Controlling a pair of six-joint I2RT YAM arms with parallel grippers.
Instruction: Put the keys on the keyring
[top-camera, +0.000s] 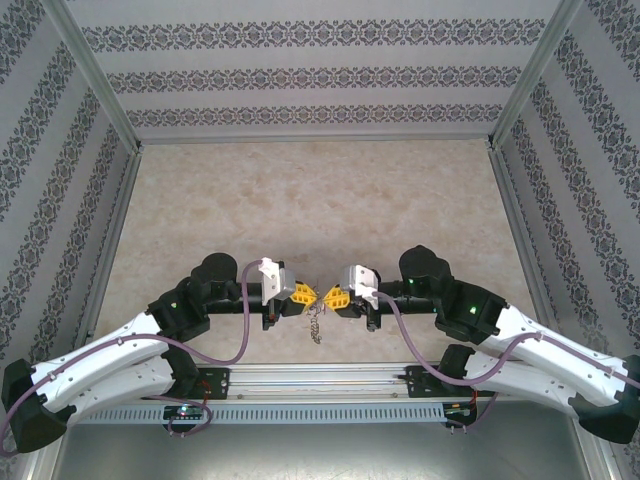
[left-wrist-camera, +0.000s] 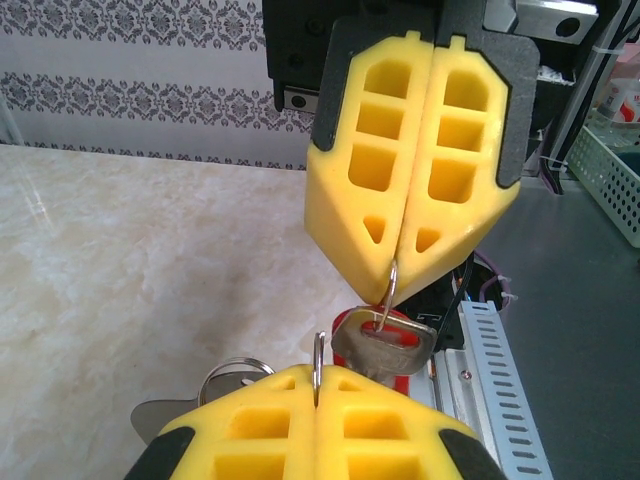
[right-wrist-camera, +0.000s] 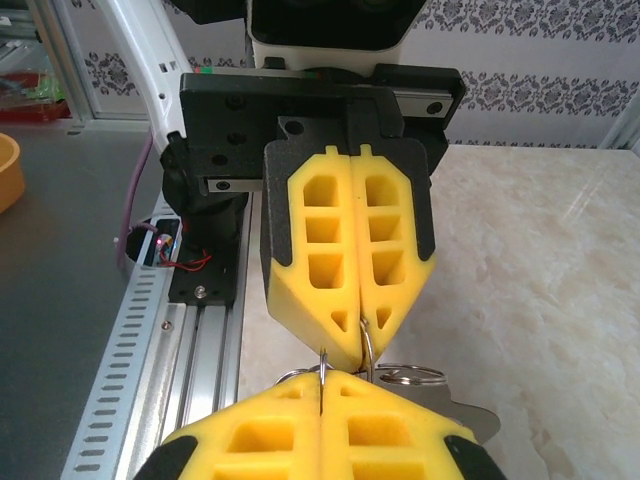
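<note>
Left fingers (right-wrist-camera: 356, 335) and right fingers (left-wrist-camera: 396, 262) are closed and meet tip to tip. Each pinches a thin wire of the keyring (left-wrist-camera: 318, 358) in its tip seam. A red-headed key (left-wrist-camera: 385, 345) hangs just below the right fingertips. A silver key (left-wrist-camera: 150, 420) sits beside the left fingertips. The aluminium rail (top-camera: 320, 378) runs just near-side of the fingers. Bare surface (top-camera: 300, 200) spreads on their far side up to the patterned walls (top-camera: 310, 75).

Thin metal keyring (left-wrist-camera: 391, 290) held aloft, keys (left-wrist-camera: 385, 345) dangling below.
</note>
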